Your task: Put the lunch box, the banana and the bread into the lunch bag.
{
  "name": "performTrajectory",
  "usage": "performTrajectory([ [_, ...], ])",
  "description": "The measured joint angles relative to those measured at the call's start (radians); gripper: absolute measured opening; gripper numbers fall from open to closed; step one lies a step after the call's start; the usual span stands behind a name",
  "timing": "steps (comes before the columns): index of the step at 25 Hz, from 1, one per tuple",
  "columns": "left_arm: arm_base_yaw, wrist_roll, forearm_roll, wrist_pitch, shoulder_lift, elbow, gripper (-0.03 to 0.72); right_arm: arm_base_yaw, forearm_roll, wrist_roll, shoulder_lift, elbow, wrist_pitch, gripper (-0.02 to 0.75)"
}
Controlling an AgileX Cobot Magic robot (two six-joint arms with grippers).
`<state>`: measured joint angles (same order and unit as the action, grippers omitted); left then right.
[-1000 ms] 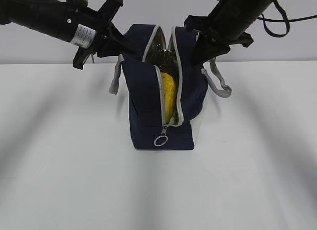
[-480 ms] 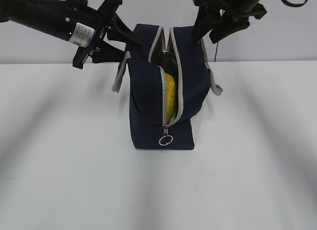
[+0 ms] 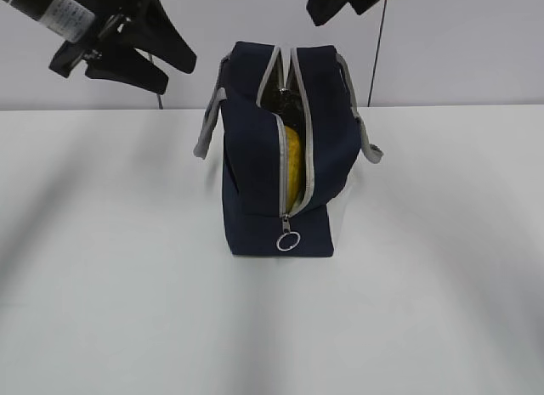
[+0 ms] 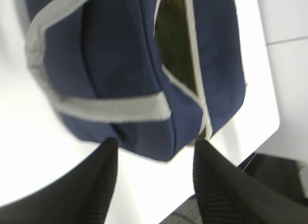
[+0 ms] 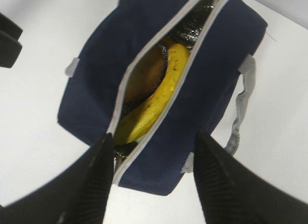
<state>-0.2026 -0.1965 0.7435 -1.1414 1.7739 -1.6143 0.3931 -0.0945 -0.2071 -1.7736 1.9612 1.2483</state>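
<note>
Now the bag (image 3: 280, 174) stands upright in the middle of the white table (image 3: 110, 310), and both grippers are above it and apart from it, each with its two fingers spread and holding nothing. From the exterior view, the left gripper (image 3: 127, 51) is up and to the left of the bag, while the right gripper (image 3: 344, 0) is above its right shoulder, only partly in view. The zipper mouth runs from the ring pull (image 3: 288, 241) at the near end toward the far wall, so the long axis of the opening points away from the camera. Inside, seen from the right wrist, the banana (image 5: 156, 96) lies along this slot, with the brown bread (image 5: 144, 77) just beside it; the lunch box I cannot see. The right gripper (image 5: 151, 178) looks down at a slant into the mouth, so it seems the nearer one for any further work there. The handles (image 3: 210, 127) hang loose on both sides. Behind the table is a plain grey wall (image 3: 459, 55).
</note>
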Motion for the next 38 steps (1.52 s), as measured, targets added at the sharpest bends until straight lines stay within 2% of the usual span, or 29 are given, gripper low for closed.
performTrajectory([
  [4,0.000,0.007,-0.062,-0.070,-0.053,0.000,0.365,0.091,0.049,0.013,0.065,-0.078,-0.001,0.396],
  [8,0.000,0.007,-0.069,-0.086,-0.095,-0.001,0.365,0.101,0.057,0.015,0.169,-0.277,-0.133,0.396],
  [11,-0.003,0.007,-0.071,-0.089,-0.109,-0.001,0.365,0.101,0.062,0.004,0.303,-0.503,-0.339,0.396],
  [16,-0.025,0.007,-0.071,-0.092,-0.113,-0.001,0.365,0.101,0.062,-0.048,0.483,-0.912,-0.766,0.396],
  [22,-0.038,0.007,-0.070,-0.092,-0.113,-0.001,0.365,0.101,0.005,-0.056,0.535,-1.247,-1.267,0.396],
  [27,-0.038,0.007,-0.071,-0.092,-0.113,-0.001,0.365,0.101,-0.019,-0.037,0.538,-1.411,-1.546,0.396],
  [34,-0.038,0.007,-0.100,-0.092,-0.113,-0.001,0.361,0.101,-0.018,0.023,0.535,-1.554,-1.684,0.396],
  [38,-0.038,0.007,-0.108,-0.093,-0.113,0.001,0.361,0.101,0.053,0.097,0.463,-1.614,-1.811,0.396],
])
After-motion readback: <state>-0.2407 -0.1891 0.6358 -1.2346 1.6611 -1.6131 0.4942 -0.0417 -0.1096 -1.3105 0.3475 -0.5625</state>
